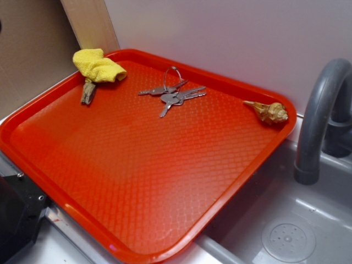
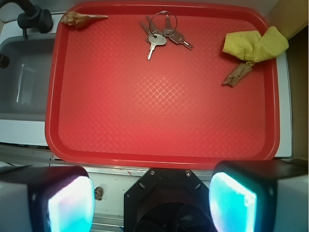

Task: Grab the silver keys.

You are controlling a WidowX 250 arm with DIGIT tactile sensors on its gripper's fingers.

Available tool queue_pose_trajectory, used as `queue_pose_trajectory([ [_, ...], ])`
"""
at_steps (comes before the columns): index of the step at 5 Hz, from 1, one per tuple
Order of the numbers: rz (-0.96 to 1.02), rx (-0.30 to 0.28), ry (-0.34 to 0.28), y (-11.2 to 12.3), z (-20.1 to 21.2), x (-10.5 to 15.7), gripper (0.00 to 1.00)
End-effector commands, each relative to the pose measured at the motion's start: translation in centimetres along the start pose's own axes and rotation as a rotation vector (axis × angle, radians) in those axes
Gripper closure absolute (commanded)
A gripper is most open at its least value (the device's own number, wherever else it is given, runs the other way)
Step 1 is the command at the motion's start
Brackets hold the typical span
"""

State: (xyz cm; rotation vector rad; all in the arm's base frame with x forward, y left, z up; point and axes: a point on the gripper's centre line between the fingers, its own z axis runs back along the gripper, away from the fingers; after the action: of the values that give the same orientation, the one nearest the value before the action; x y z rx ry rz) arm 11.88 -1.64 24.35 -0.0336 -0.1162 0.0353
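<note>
End effector (image 2: 152, 203) nearest the wrist camera, fingers spread wide, holding nothing.
Silver keys (image 2: 161, 35) lie at 12 o'clock on the red tray (image 2: 159, 125); seashell (image 2: 79, 19) at 11, yellow cloth (image 2: 253, 46) touching the wood piece (image 2: 236, 75) at 2. No legible writing.

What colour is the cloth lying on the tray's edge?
Yellow. The cloth shows best in the wrist view, at the red tray's far corner.
</note>
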Motion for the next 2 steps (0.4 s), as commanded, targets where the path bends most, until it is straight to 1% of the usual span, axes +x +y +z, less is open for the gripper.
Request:
queue_pose_trajectory([
  [1, 0.0, 0.0, 0.0, 0.0, 0.0, 0.0, 0.0],
  [2, 0.034, 0.041, -0.006, 1.2, -2.2, 4.7, 0.0],
])
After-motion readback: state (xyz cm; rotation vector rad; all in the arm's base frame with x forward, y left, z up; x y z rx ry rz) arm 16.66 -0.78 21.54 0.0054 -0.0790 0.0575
